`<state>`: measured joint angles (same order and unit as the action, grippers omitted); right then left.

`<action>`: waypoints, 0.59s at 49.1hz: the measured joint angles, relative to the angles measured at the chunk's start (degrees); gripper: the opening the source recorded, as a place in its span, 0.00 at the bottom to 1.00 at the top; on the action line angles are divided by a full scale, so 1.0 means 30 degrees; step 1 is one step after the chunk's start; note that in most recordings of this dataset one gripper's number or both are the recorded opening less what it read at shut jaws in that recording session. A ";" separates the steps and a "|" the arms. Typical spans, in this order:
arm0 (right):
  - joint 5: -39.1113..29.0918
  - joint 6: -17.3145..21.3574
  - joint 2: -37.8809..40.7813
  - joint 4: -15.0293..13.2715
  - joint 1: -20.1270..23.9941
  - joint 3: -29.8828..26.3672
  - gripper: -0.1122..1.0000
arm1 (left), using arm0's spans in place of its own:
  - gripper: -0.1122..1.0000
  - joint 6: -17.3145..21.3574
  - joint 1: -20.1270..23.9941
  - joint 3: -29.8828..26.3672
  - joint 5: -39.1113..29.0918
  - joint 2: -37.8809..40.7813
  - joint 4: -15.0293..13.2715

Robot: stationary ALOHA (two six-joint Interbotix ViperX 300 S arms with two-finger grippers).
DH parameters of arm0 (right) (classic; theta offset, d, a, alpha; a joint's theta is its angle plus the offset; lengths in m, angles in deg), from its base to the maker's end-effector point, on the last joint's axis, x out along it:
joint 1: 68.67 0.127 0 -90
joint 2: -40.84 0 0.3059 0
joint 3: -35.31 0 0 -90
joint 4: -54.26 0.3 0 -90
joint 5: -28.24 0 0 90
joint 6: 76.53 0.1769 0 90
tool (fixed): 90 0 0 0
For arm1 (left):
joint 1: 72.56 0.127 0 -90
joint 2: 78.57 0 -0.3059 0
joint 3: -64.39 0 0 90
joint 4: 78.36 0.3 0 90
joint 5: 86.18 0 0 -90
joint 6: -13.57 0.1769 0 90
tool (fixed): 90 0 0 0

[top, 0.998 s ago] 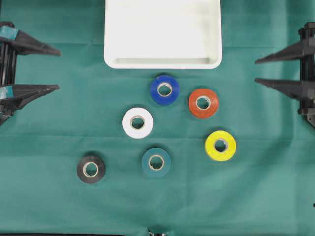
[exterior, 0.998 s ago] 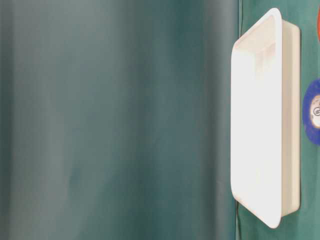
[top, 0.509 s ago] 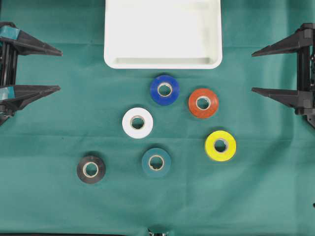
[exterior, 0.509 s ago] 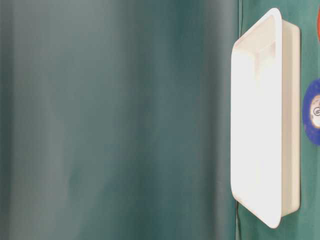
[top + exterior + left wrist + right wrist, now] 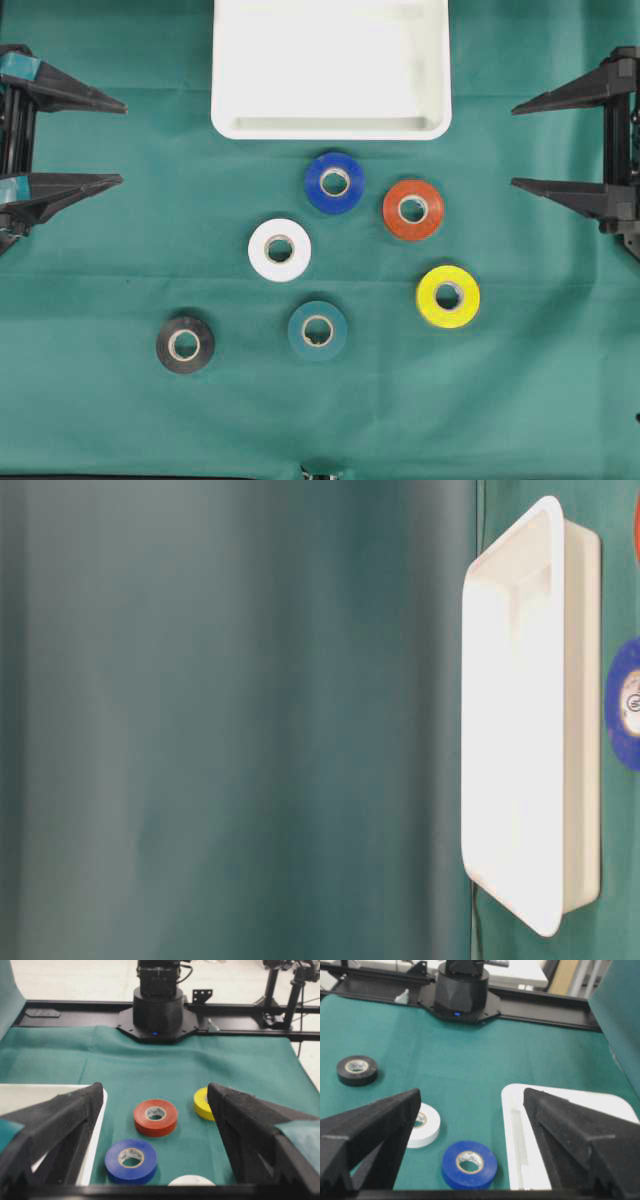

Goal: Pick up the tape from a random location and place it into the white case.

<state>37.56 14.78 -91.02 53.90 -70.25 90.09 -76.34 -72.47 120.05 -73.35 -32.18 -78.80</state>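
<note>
1. The right gripper (image 5: 514,144) has its jaws spread wider than a second ago; nothing else has moved.
2. The left gripper (image 5: 122,141) also has its jaws spread, holding nothing.
3. Nearest on the green counter (image 5: 520,400) lie the black tape (image 5: 185,345) and teal tape (image 5: 318,330).
4. Then come yellow tape (image 5: 448,296) and white tape (image 5: 279,249), then orange tape (image 5: 413,209) and blue tape (image 5: 334,182).
5. Farthest is the case (image 5: 331,127): shallow, white, round-cornered, with nothing in it.

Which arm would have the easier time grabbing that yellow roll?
Probably the right: the yellow roll lies nearer the right gripper, whose jaws stand open, than the left gripper.
</note>
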 measured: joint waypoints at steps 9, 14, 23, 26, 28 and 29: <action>0.0000 0.0000 -0.0029 -0.0029 0.0029 0.0000 0.93 | 0.98 0.0000 0.0000 -0.0059 0.0146 0.0000 0.0000; 0.0000 0.0000 0.0000 -0.0029 0.0000 0.0000 0.93 | 0.98 0.0029 0.0000 -0.0146 0.0469 0.0029 0.0000; 0.0059 0.0000 0.0000 -0.0029 0.0000 0.0000 0.93 | 0.98 0.0088 0.0000 -0.0791 0.1494 0.1699 0.0000; 0.0088 0.0000 0.0000 -0.0029 0.0000 0.0000 0.93 | 0.98 0.0088 0.0000 -0.1201 0.1729 0.2725 0.0000; 0.0088 0.0000 0.0000 -0.0029 0.0000 0.0000 0.93 | 0.98 0.0088 0.0000 -0.1611 0.1846 0.3516 0.0000; 0.0088 0.0000 0.0000 -0.0029 0.0000 0.0000 0.93 | 0.98 0.0088 0.0000 -0.1816 0.1934 0.3867 0.0000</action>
<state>37.82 14.78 -91.02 53.82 -70.25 90.09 -76.08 -72.47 114.60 -67.55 -20.58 -78.80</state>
